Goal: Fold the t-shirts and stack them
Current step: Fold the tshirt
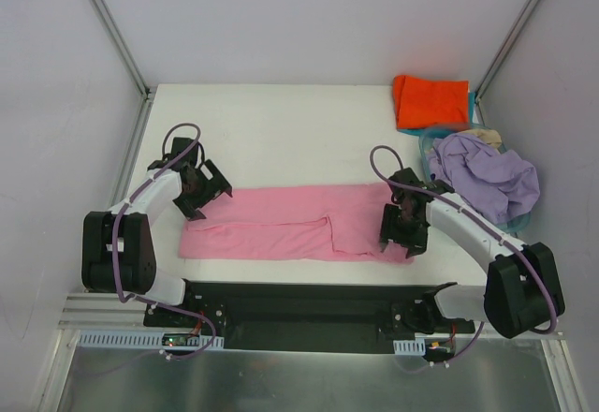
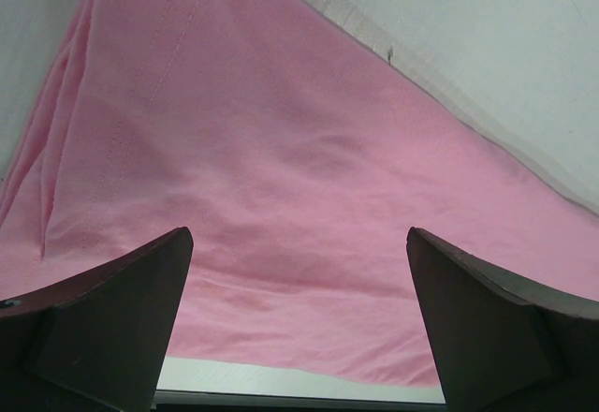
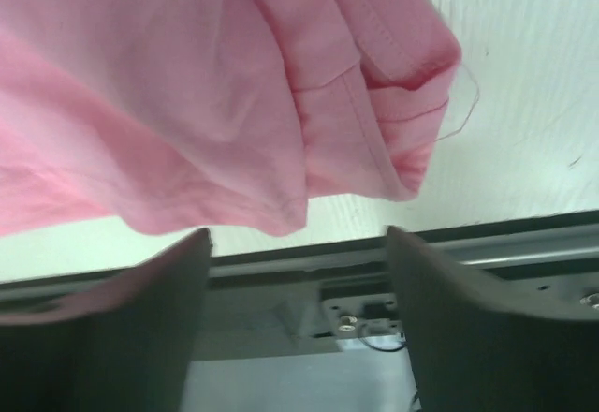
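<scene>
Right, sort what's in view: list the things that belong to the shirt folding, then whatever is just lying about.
Belongs to the job: pink t-shirt, orange-red t-shirt, teal t-shirt, lavender t-shirt, beige t-shirt.
Just lying about: light blue basket.

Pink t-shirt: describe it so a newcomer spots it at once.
On the white table, look along the near edge, mid-width. The pink cloth t-shirt lies there as a long flat strip. The folded orange-red shirt and crumpled lavender shirt sit at the right side.
</scene>
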Controlling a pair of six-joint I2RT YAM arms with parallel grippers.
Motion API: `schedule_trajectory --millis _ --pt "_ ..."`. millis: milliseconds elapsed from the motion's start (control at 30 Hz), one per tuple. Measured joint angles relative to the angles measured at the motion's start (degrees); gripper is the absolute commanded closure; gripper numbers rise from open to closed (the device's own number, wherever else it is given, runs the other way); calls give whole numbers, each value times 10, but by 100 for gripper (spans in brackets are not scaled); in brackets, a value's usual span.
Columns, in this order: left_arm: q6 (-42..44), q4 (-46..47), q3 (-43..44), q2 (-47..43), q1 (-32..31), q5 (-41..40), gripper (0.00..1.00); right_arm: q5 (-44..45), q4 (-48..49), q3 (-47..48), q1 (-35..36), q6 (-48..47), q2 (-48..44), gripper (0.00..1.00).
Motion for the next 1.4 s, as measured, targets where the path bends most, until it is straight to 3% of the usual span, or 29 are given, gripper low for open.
schedule_trajectory --millis 200,433,800,967,1033,1233,1300,1400 --pt "1 0 0 -8 0 9 1 -8 -9 25 0 -16 -1 1" --pt "8 0 2 -23 0 31 1 -129 74 55 0 -30 -19 3" --pt "16 15 2 28 0 51 1 -218 169 68 -30 -19 196 3" --pt "7 31 -7 38 -10 66 1 -271 133 212 -83 -31 326 3" --pt "-2 38 -10 42 -20 70 1 -278 104 319 -96 -46 403 3" --pt "-37 57 -17 56 -80 86 1 -270 42 746 -112 -92 649 3" --pt "-52 72 -20 58 -123 120 1 -280 68 880 -118 -94 728 3" --pt "-56 87 -17 69 -203 175 1 -304 169 893 -128 -63 751 3"
